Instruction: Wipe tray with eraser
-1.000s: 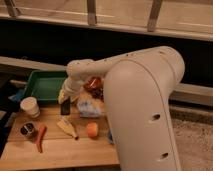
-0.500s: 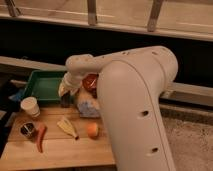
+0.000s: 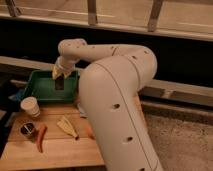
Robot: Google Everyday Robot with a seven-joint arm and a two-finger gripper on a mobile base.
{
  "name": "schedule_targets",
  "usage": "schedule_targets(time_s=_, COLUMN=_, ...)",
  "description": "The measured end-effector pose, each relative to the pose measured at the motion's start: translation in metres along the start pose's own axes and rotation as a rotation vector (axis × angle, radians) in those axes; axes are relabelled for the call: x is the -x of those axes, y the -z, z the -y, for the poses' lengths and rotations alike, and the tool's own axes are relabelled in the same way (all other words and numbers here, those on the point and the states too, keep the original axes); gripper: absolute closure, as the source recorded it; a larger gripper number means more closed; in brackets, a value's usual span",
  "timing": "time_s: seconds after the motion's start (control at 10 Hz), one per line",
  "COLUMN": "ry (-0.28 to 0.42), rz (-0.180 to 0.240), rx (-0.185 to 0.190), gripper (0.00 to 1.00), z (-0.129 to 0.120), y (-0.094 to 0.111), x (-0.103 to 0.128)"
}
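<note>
The robot's gripper [image 3: 59, 77] is hanging over the far part of the green tray [image 3: 33, 95], clenched on the eraser [image 3: 59, 85], which is showing as a dark block standing on end between the pale fingers [image 3: 54, 74] and pointing down from them toward the tray floor. Whether its lower edge is touching the plastic is not something the view is settling. The eraser is looking like a light, fairly stiff block with a softer wiping face, so it is probably needing only a modest squeeze across its narrow sides near the upper end, leaving the lower face free to rub. Held by so little of its length, it is likely to twist or slip if pressed hard against the smooth tray, and the light tray may be sliding on the wooden table [image 3: 60, 150] under a strong push. Nearer the camera than the gripper and below it, a white paper cup [image 3: 30, 106] is standing just beside the tray's front rim. Farther in the same direction a carrot [image 3: 41, 138] and a pale wedge-shaped item [image 3: 67, 126] are lying on the wood, well apart from the gripper.
</note>
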Motion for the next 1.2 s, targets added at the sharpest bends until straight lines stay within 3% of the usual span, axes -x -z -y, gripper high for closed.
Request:
schedule_targets(time_s=0.3, ry=0.033, rz=0.010, rx=0.021, gripper=1.00, z=-0.015, y=-0.007, x=0.025)
schedule_targets(time_s=0.7, ry=0.014, rz=0.018, rx=0.007, gripper=1.00, z=-0.010, y=-0.016, x=0.019)
schedule_targets(time_s=0.9, ry=-0.018, rz=0.026, rx=0.012, gripper=1.00, z=0.001, y=-0.038, x=0.007)
schedule_targets(time_s=1.2, ry=-0.077, rz=0.022, rx=0.052, gripper=1.00, z=0.017, y=-0.090, x=-0.019)
